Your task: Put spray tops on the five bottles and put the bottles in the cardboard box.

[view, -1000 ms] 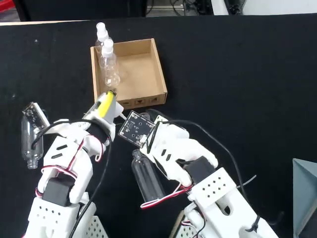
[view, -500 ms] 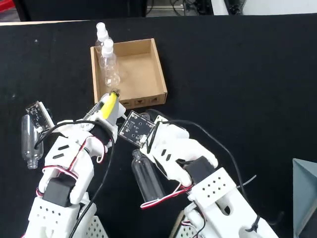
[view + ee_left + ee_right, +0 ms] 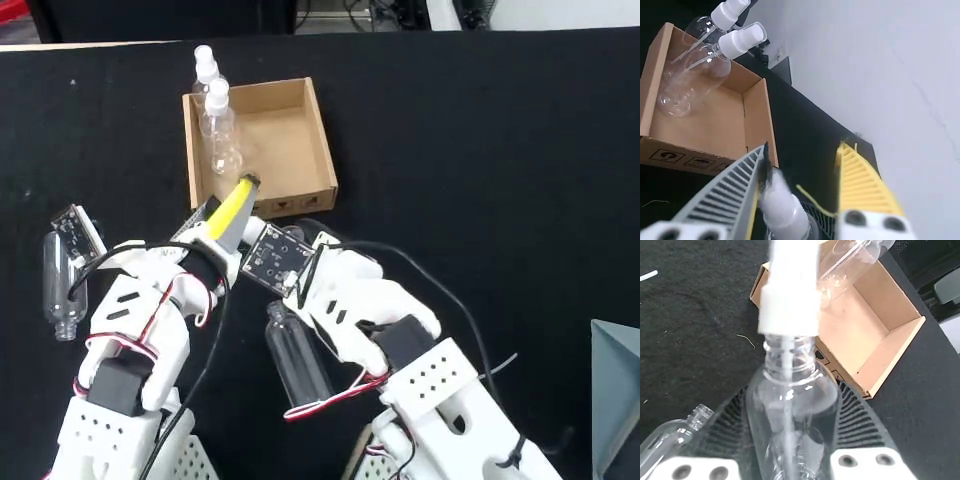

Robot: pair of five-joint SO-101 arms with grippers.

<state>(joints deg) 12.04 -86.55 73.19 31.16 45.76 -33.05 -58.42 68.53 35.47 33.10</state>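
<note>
Sitting atop clear bottle (image 3: 790, 410), white spray top (image 3: 790, 300)

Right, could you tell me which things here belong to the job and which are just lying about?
Job: brown cardboard box; two capped clear plastic bottles leaning in it; clear bottle in the right hand, white spray top at its neck; open left hand; two uncapped clear bottles.
Lying about: grey box-shaped object; loose thread on the black cloth.

2 capped bottles (image 3: 220, 125) in box (image 3: 290, 140), L side, tops over back-L corner. Open bottle (image 3: 60, 290) on counter (image 3: 480, 150), front-L of box. 3rd bottle (image 3: 295, 360) in right tool (image 3: 792, 410), before box.
</note>
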